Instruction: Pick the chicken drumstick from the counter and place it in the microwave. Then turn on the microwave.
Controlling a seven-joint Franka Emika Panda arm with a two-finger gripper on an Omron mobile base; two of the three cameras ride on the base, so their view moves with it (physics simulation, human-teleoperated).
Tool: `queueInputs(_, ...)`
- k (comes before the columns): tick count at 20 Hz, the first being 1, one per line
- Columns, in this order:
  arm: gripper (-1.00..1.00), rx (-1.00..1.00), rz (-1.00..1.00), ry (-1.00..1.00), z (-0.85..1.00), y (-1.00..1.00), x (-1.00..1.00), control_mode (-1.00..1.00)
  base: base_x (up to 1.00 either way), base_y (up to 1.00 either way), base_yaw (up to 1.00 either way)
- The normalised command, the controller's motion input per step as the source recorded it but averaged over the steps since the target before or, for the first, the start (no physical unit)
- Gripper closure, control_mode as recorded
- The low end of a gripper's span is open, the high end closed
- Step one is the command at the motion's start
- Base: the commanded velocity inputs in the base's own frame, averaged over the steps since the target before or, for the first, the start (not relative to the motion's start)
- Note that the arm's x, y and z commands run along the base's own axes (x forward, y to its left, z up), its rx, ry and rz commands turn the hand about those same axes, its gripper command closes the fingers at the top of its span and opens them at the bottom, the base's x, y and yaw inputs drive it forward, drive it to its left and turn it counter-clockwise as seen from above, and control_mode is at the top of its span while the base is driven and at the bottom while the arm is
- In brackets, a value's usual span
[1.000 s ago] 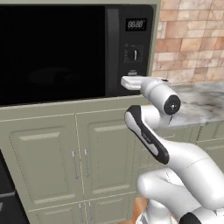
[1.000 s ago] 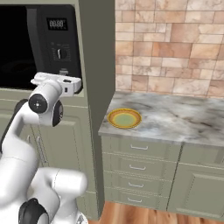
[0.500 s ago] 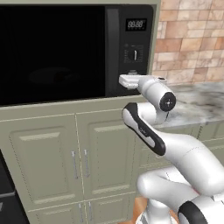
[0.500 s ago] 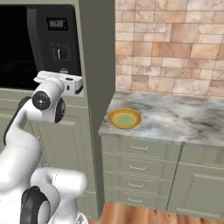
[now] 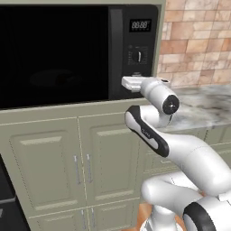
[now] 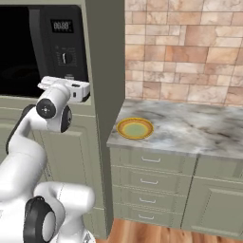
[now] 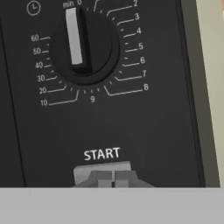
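Observation:
The black microwave (image 5: 58, 54) (image 6: 19, 52) has its dark glass door closed, and the chicken drumstick is hidden. My gripper (image 7: 113, 178) is shut, its two tips pressed together against the grey START button (image 7: 101, 169) low on the control panel (image 5: 139, 54) (image 6: 61, 47). Above the button sits the timer dial (image 7: 83, 46), its pointer near zero. From the base views the hand (image 5: 133, 82) (image 6: 71, 88) reaches level up to the bottom of the panel. The marbled counter (image 6: 190, 126) (image 5: 203, 101) lies to the right.
A round yellow-green plate (image 6: 135, 127) rests on the counter's left end. A tall grey-green cabinet panel (image 6: 107, 71) stands between microwave and counter. Cabinet doors (image 5: 76, 162) lie below the microwave, drawers (image 6: 152, 180) under the counter, a brick wall (image 6: 185, 47) behind.
The arm's elbow and wrist have shifted slightly while the hand has stayed at the bottom of the control panel. The gripper remains shut.

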Motion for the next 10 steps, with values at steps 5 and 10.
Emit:
queueInputs(5,1.00,0.00,0.00,-0.02,-0.01,0.08,0.06,-1.00,0.00,0.00,0.00)
queueInputs(10,1.00,0.00,0.00,-0.03,0.00,0.06,-0.31,-1.00,0.00,0.00,0.00)
